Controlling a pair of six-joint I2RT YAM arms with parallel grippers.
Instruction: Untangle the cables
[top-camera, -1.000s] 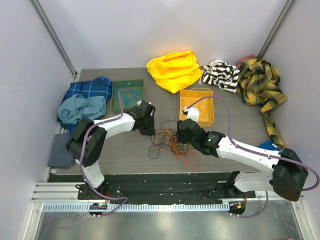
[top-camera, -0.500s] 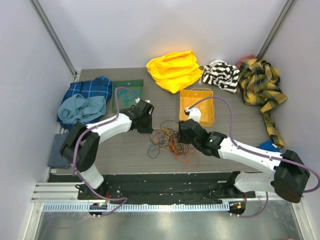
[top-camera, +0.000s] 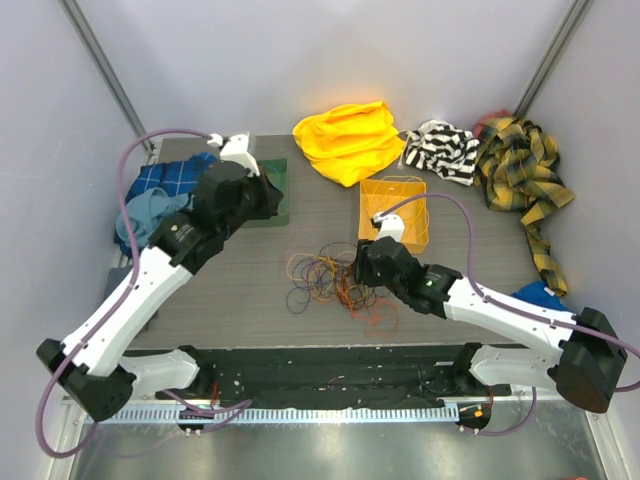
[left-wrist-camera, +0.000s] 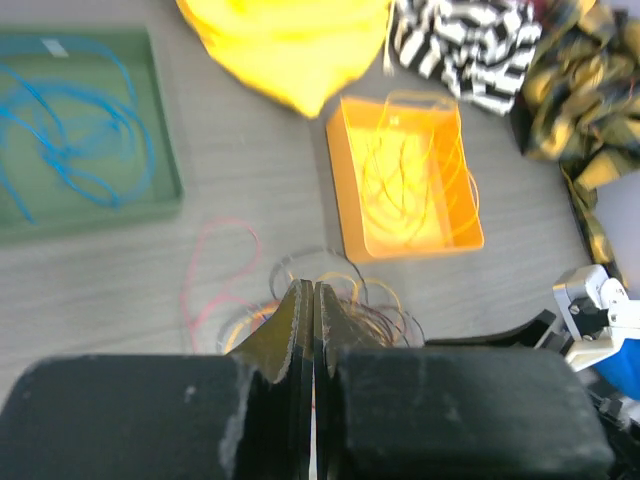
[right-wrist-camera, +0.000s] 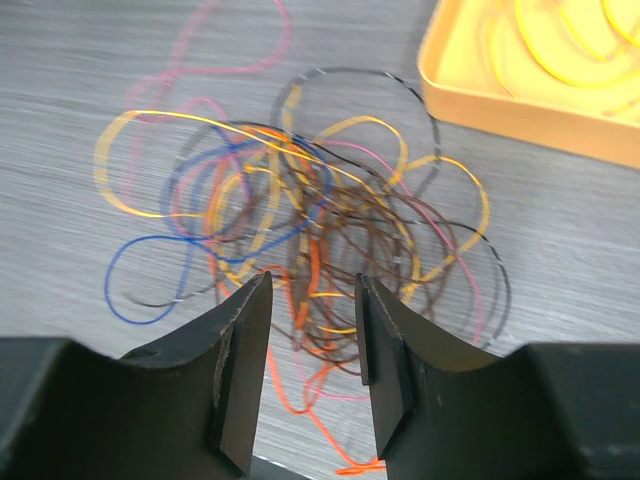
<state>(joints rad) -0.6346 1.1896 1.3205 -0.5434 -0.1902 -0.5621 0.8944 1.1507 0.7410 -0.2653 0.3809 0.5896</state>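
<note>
Right gripper (right-wrist-camera: 312, 300) is partly open, a narrow gap between the fingers (right-wrist-camera: 240, 350). It hangs raised over the right side of the cables (right-wrist-camera: 300, 230), fingers either side of an orange strand. Whether the pads touch any wire I cannot tell.

Left gripper (left-wrist-camera: 307, 290) has its jaws pressed together. Cannot tell if a wire is pinched. In the top view the left gripper (top-camera: 270, 200) sits raised over the green tray (top-camera: 272, 168), well apart from the tangle.

The cables (top-camera: 330, 280) lie in one loose tangle on the table (top-camera: 250, 270), mid-front, between the two arms. Mostly orange, yellow and dark loops, with a blue loop on the left side and a pink strand trailing off toward the back. The pile lies just in front of the orange tray (top-camera: 394, 181), not touching it.

The orange tray (left-wrist-camera: 340, 200) holds a few yellow wires (left-wrist-camera: 410, 170). The green tray (left-wrist-camera: 170, 190) holds blue wires (left-wrist-camera: 70, 130).

Back edge: yellow cloth (top-camera: 348, 140), striped cloth (top-camera: 440, 150), plaid cloth (top-camera: 520, 170) at right. Blue plaid cloth (top-camera: 165, 180) at left.
</note>
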